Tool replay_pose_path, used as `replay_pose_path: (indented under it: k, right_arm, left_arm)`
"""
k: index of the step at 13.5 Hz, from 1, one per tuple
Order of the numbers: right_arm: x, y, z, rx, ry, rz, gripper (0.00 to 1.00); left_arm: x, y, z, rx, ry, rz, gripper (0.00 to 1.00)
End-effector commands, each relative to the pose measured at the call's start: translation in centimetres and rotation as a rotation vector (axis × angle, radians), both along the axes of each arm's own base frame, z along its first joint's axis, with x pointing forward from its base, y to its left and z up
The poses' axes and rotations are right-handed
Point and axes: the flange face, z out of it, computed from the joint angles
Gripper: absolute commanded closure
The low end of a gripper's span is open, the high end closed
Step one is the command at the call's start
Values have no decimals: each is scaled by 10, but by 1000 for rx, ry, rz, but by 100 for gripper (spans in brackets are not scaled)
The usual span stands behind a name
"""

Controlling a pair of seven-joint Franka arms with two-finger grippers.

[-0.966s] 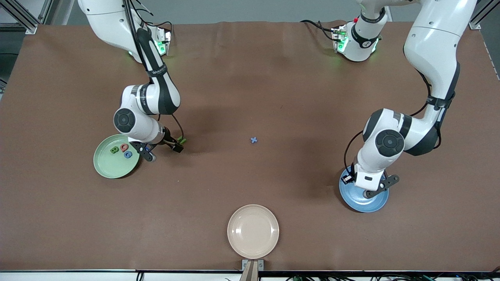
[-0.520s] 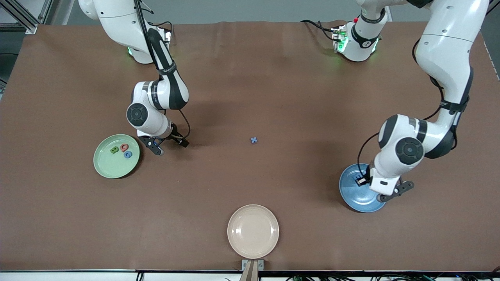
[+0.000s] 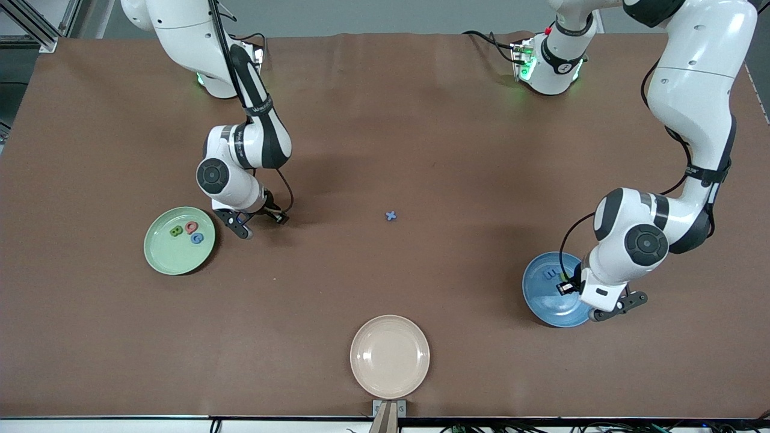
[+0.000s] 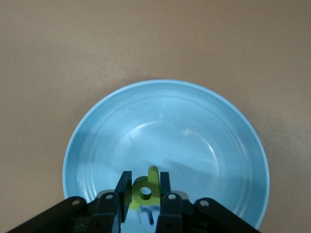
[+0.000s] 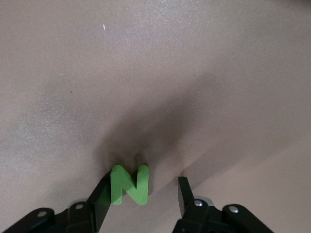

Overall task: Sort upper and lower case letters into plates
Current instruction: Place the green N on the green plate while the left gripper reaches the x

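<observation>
Table (image 3: 385, 132): brown mat, three plates. Cream plate (image 3: 390, 356) nearest the front camera, empty, not part of the sort.

Mint green plate (image 3: 178, 240) at the right arm's end holds three letters. Blue plate (image 3: 550, 297) at the left arm's end holds one blue letter (image 3: 548, 274).

Left gripper (image 4: 145, 193) hangs over the blue plate, fingers clamped on a yellow-green lowercase letter (image 4: 146, 190); the plate lies straight under it.

Right gripper (image 5: 141, 194) is low over the mat just beside the mint green plate. Green N (image 5: 129, 184) sits between its fingers, touching one, the other apart from it.

Small blue x (image 3: 391, 215) lies mid-table; your right arm looks nearer.
</observation>
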Motion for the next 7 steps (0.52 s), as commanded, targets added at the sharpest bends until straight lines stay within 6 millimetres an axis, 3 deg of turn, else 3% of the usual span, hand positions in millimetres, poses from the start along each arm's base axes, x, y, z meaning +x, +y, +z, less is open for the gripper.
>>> replay_pose_path:
  k: [1, 4, 7]
  right_arm:
    - [-4, -1, -1, 4, -3, -20, 54]
    - [-5, 5, 0, 5, -6, -9, 71]
    - [-4, 5, 2, 10, 0, -10, 82]
  left_arm:
    - [14, 25, -3, 27, -15, -66, 45]
    - [15, 26, -1, 26, -16, -78, 15]
    - [16, 22, 9, 24, -31, -69, 2]
